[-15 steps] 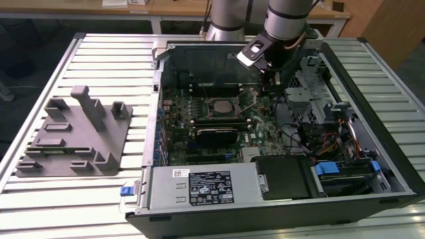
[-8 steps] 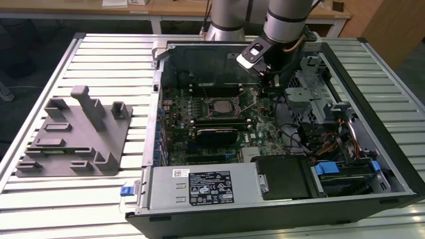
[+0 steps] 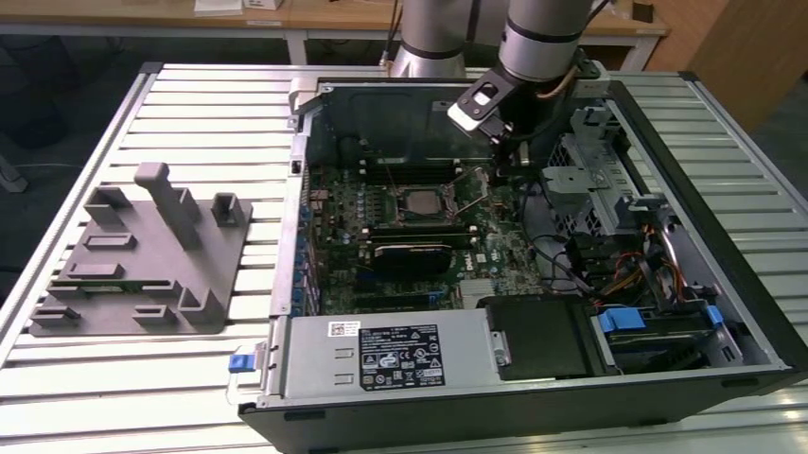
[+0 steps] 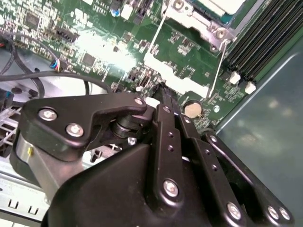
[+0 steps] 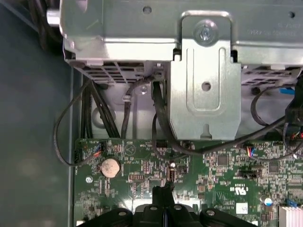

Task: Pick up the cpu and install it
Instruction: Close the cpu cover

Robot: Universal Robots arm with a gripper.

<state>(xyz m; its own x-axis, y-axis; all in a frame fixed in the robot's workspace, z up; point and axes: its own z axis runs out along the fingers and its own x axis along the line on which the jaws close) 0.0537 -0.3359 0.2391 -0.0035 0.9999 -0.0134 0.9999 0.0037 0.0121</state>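
At the exterior view's left stands the grey fixture plate [image 3: 139, 274]. At centre the cpu [image 3: 417, 200] appears seated in its socket [image 3: 395, 213], above the white printed label [image 3: 401, 357] on the power supply [image 3: 316, 369]. Just right of the socket, the gripper [image 3: 508, 175], jaws together on nothing, hangs low over the motherboard [image 3: 378, 284]; slow, straight moves seem wise there.

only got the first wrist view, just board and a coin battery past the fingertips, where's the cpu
observer: in the exterior view the cpu lies in the socket in the middle of the board.
operator: so is the gripper on it
observer: no, the gripper is shut and sits to the exterior view's right of the socket, apart from the cpu.
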